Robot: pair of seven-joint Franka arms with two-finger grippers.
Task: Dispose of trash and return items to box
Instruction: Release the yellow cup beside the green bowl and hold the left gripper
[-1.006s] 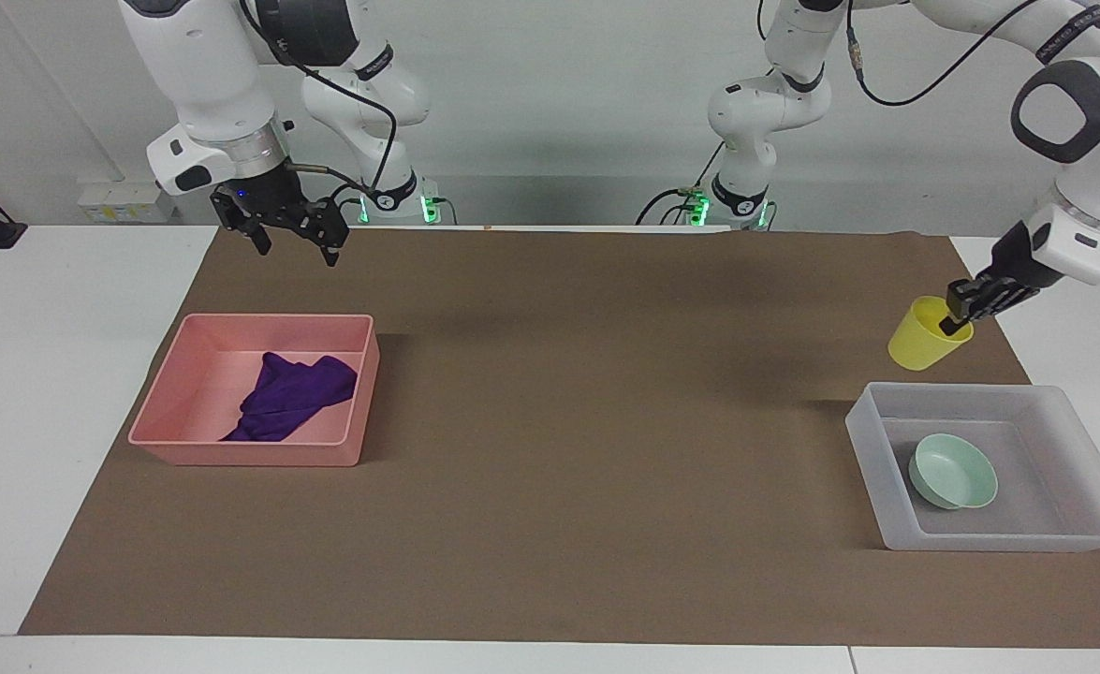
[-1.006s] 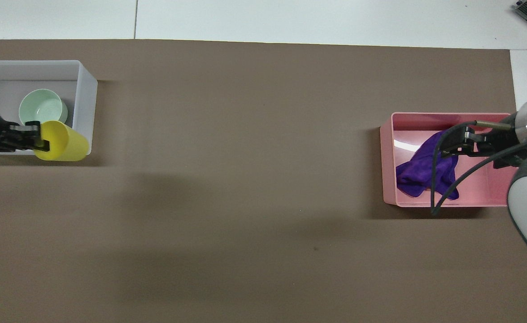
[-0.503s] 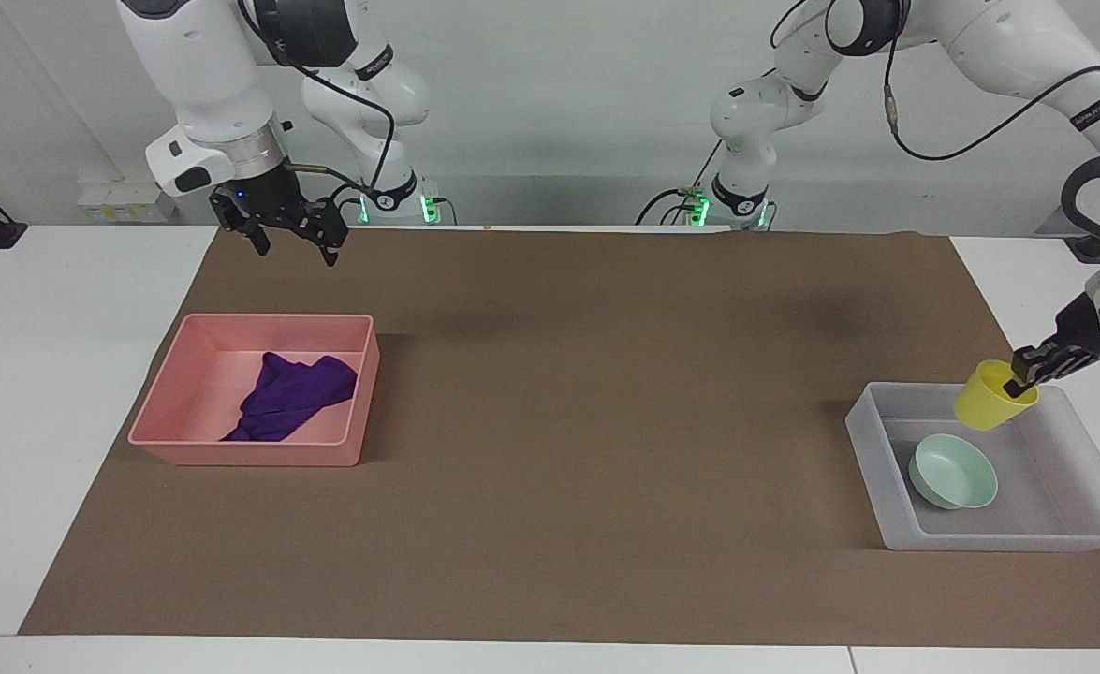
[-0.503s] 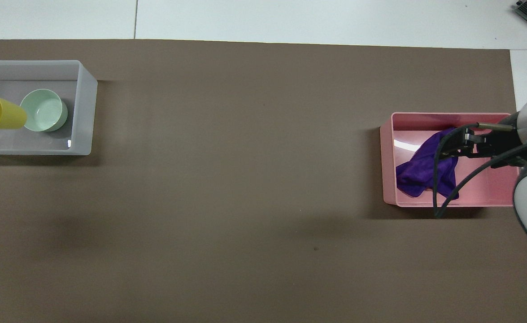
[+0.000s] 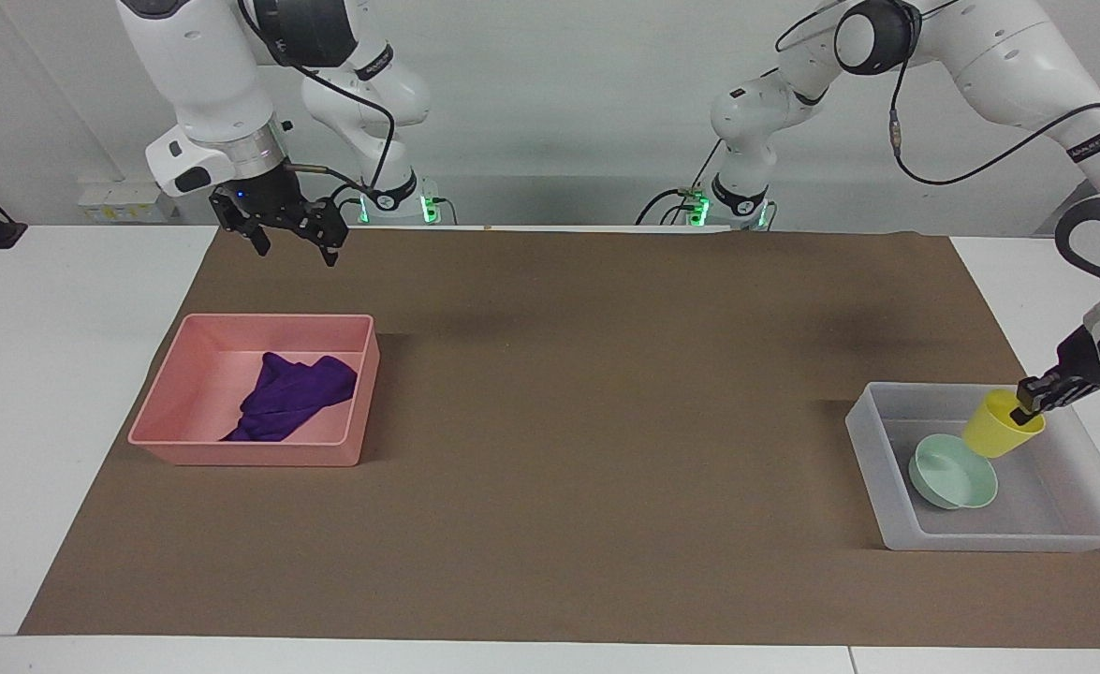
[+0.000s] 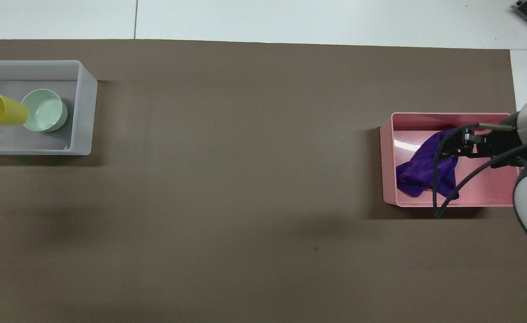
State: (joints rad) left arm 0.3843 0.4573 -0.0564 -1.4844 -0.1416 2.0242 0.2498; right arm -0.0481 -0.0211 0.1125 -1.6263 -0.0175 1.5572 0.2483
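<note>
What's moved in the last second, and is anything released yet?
The left gripper, shut on the yellow cup's rim, carried it from the mat beside the translucent tub to over the tub, beside the mint-green bowl. Nothing released. The right gripper, purple rag and pink tub are unchanged.

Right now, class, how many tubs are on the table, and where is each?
2. The pink tub is at the right arm's end; the clear tub is at the left arm's end. None seems hidden.
</note>
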